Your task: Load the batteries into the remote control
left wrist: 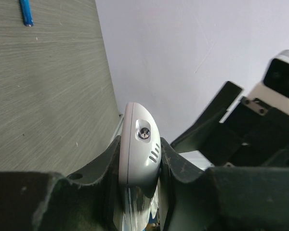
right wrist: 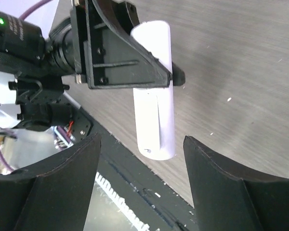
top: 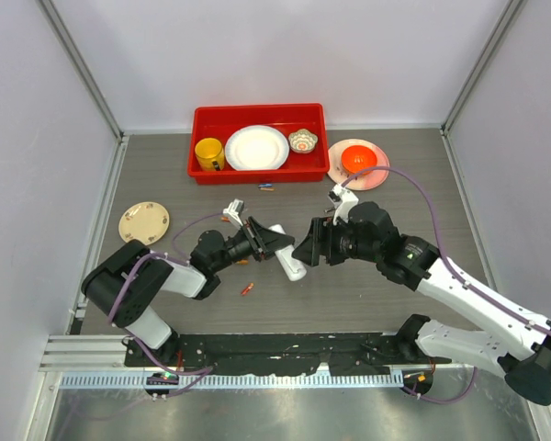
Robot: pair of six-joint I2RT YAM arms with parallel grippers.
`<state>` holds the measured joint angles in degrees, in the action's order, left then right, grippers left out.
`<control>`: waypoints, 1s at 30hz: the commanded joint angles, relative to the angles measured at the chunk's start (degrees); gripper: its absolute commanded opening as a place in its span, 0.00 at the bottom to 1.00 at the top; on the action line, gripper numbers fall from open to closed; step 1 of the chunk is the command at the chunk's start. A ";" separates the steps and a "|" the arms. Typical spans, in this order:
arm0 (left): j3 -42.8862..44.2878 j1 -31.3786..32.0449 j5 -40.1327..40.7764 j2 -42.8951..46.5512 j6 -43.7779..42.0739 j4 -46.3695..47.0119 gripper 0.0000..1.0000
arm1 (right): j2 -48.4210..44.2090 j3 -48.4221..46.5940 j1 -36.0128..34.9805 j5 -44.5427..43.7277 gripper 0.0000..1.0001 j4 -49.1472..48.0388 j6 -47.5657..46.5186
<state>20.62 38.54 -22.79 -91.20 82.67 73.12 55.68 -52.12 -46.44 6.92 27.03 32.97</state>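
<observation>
**Remote gripped, no battery loaded that I can see**

Top view: my left end effector is pinching the remote control near the middle of the table. My right end effector is just beside the remote, spread and holding nothing. The batteries lie loose. One is near the remote on my base side, and another is beyond the remote by the red bin. My read: the grip on the remote is done and all the loading is left.

Left wrist: the fingers are clamped on both flanks of the remote, rounded end pointing out. A blue battery lies well apart from the remote on grey wood-grain table. Behind is a plain pale wall.

Right wrist: my right end effector is wide apart, with the remote's free end ahead of the gap and touching neither pad. The left end effector covers the remote's other half. I can't tell whether the slot is open.

Room: matte table, bare pale walls on three sides.
</observation>
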 commanded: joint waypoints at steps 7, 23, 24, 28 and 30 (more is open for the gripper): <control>2.05 -0.58 -9.11 2.78 3.90 15.21 0.00 | -3.30 12.65 5.56 18.04 0.75 -22.10 10.35; 3.37 -0.58 -9.29 5.24 4.34 14.50 0.00 | -0.84 20.83 6.80 27.80 0.71 -35.55 16.51; 3.37 -0.58 -9.38 5.50 4.25 14.50 0.00 | -0.84 21.09 6.88 27.89 0.71 -35.81 16.69; 3.20 -0.58 -9.38 6.21 4.25 14.50 0.00 | -0.57 22.06 7.15 28.68 0.69 -37.40 17.30; 3.11 -0.58 -9.38 6.38 4.16 14.50 0.00 | -0.31 22.41 7.23 28.85 0.67 -37.83 17.74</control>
<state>22.37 38.09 -31.29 -87.20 86.61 73.63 55.13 -30.02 -39.68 33.85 -5.72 49.30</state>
